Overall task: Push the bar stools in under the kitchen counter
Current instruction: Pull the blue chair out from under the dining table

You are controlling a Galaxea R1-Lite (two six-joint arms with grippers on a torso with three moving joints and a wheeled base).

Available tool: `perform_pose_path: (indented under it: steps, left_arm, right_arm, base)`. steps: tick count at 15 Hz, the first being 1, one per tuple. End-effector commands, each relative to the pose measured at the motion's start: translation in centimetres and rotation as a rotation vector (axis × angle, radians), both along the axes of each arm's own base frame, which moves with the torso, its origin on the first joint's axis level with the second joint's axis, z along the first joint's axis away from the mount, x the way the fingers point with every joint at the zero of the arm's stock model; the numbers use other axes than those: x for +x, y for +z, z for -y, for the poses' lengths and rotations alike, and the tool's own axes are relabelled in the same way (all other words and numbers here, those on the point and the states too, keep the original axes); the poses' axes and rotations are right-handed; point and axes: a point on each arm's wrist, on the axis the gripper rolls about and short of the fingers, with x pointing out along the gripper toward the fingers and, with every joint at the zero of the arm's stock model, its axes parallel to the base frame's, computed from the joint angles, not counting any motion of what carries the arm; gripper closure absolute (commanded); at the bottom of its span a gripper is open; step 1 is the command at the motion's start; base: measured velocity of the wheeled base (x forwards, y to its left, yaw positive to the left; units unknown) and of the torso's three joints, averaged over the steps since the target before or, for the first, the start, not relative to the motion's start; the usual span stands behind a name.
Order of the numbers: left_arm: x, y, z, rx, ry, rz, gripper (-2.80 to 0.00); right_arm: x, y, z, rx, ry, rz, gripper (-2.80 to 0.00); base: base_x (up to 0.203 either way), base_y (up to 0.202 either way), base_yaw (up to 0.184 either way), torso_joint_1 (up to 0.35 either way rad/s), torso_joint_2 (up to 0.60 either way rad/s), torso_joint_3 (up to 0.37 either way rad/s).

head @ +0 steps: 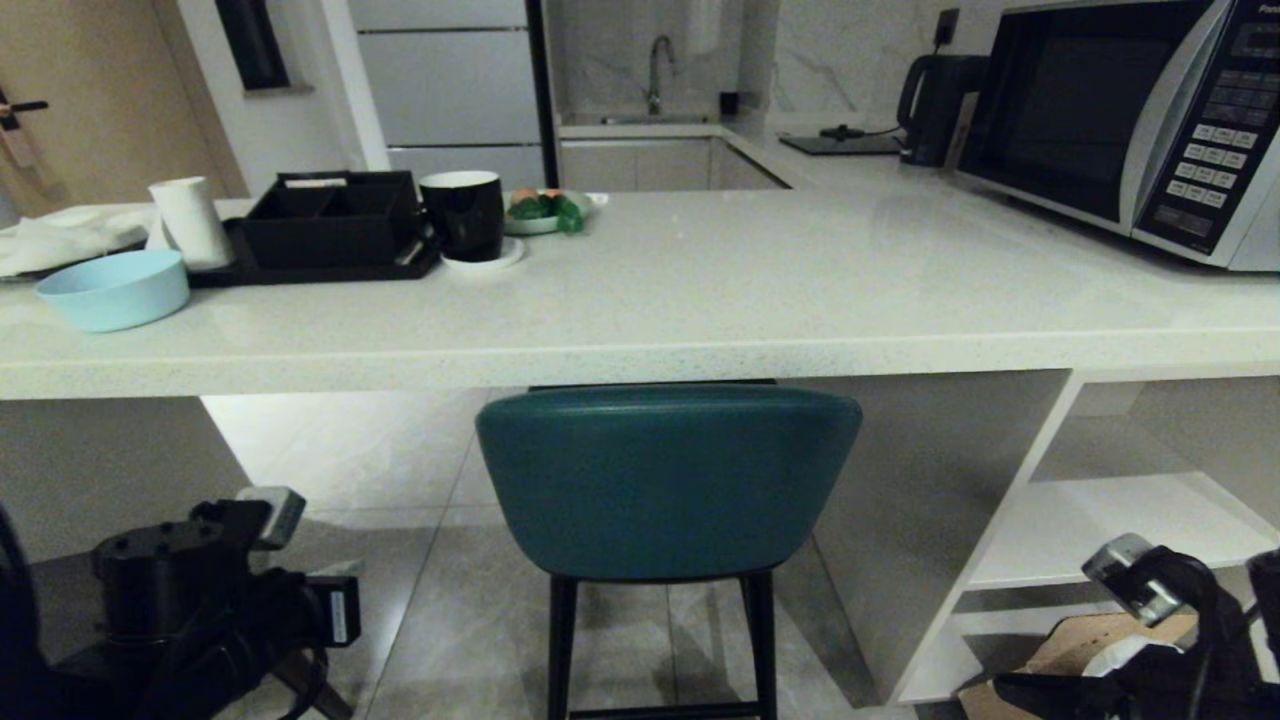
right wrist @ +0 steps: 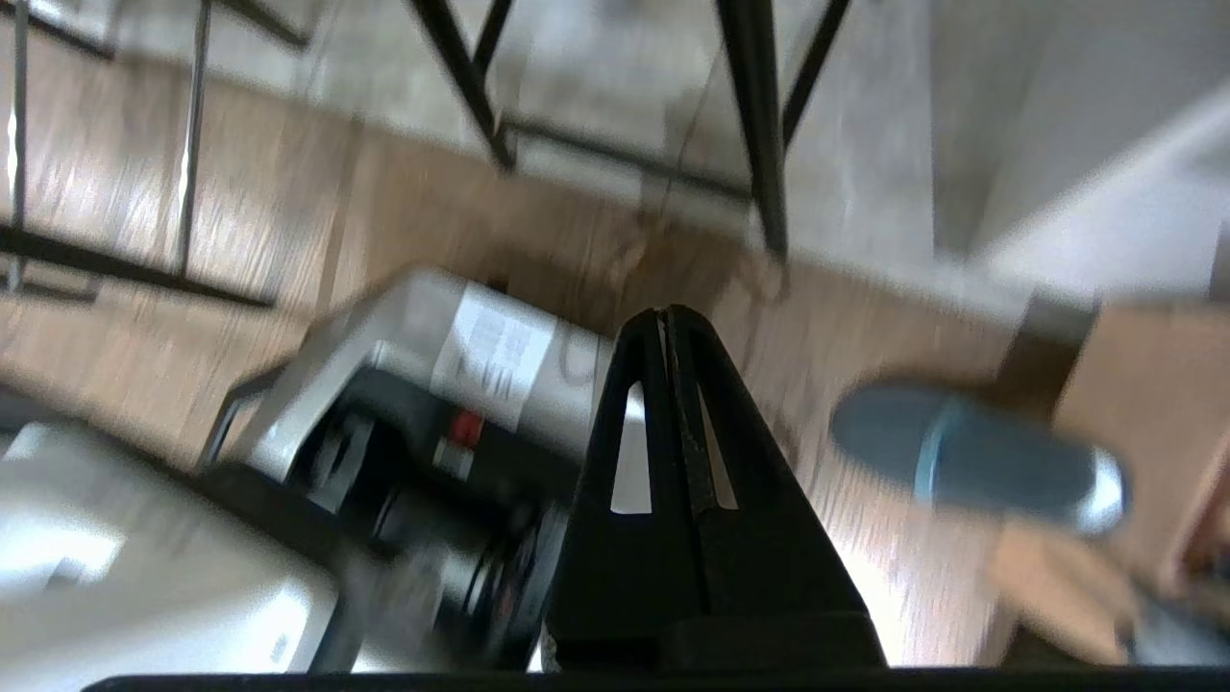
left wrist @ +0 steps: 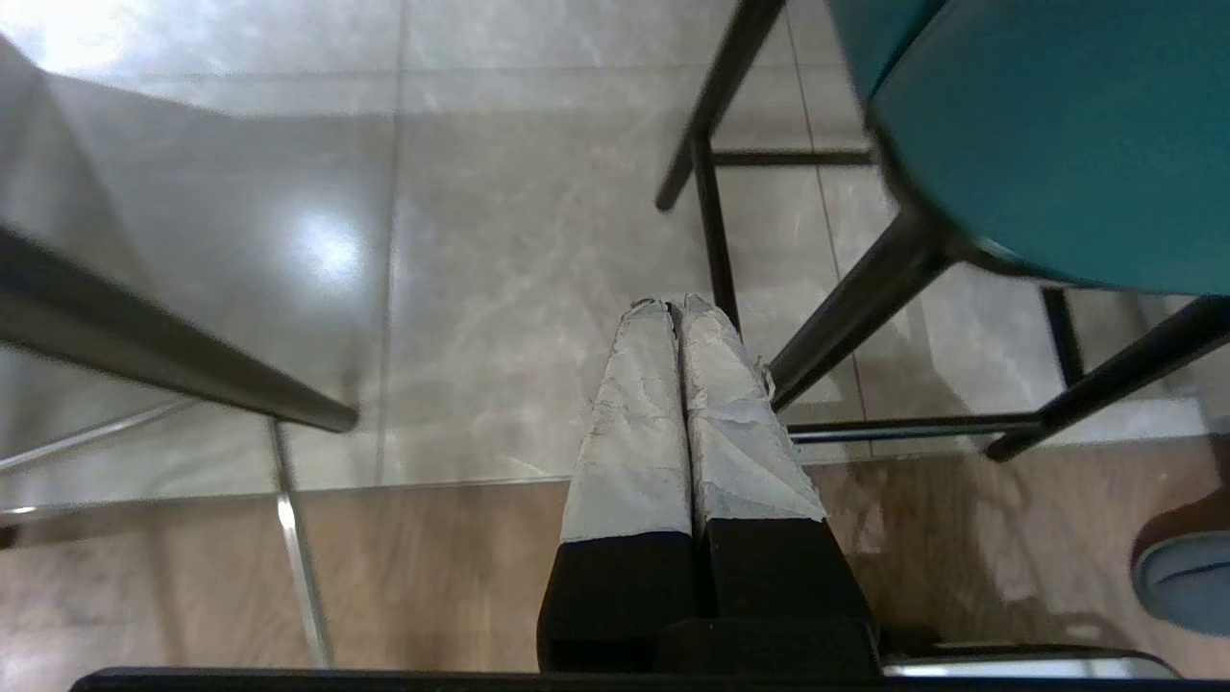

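A teal bar stool with a rounded curved back and thin black legs [head: 668, 480] stands tucked against the edge of the long, thick, glossy white stone-look kitchen counter [head: 700, 300], the top of its back just under the slab's front lip. The left gripper [left wrist: 676, 306], its tape-wrapped fingers [left wrist: 639, 423] pressed together and holding nothing, hangs low over the grey tiled floor [left wrist: 500, 240], with the stool's seat above and to one side of it and the stool's black legs just beyond its tips. The right gripper [right wrist: 666, 312], black and likewise clenched on nothing, points down at the brown wood-look floor [right wrist: 404, 240], the stool's legs ahead of it and a blue slipper [right wrist: 975, 461] just beside it. In the head view both arms sit low, one on either side of the stool.
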Motion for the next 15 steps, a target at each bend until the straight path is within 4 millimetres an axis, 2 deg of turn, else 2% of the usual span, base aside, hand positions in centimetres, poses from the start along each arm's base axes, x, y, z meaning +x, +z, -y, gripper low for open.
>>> perform_pose_path:
  steps: [1,3,7,9,12,15]
  left_arm:
    - [3.1,-4.6,0.7,-0.015,0.005,-0.063,0.00]
    - [5.9,-5.2,1.0,-0.040,0.017,0.013,0.00]
    - [9.8,-5.8,1.4,-0.055,0.026,0.110,0.00]
    - [12.0,-5.8,1.6,-0.055,0.041,0.174,0.00]
    - [14.2,-5.0,1.4,-0.062,0.063,0.260,0.00]
    - [16.8,-4.1,1.5,-0.056,0.133,0.364,0.00]
  right_arm:
    - [3.7,-2.8,-1.0,-0.003,0.004,0.004,0.00]
    - [5.7,-5.2,-1.6,-0.016,-0.006,0.001,0.00]
    - [8.9,-9.7,-2.2,-0.031,-0.032,-0.002,0.00]
    - [11.3,-11.3,-2.1,-0.017,-0.080,0.055,0.00]
    - [16.0,-11.5,-1.5,0.021,-0.211,0.201,0.00]
    - [19.8,-10.6,-1.7,0.076,-0.347,0.310,0.00]
  base:
    - [0.000,0.000,0.000,0.000,0.00,0.000]
    - [0.000,0.000,0.000,0.000,0.00,0.000]
    - [0.000,0.000,0.000,0.000,0.00,0.000]
    - [0.000,0.000,0.000,0.000,0.00,0.000]
    - [0.000,0.000,0.000,0.000,0.00,0.000]
    - [0.000,0.000,0.000,0.000,0.00,0.000]
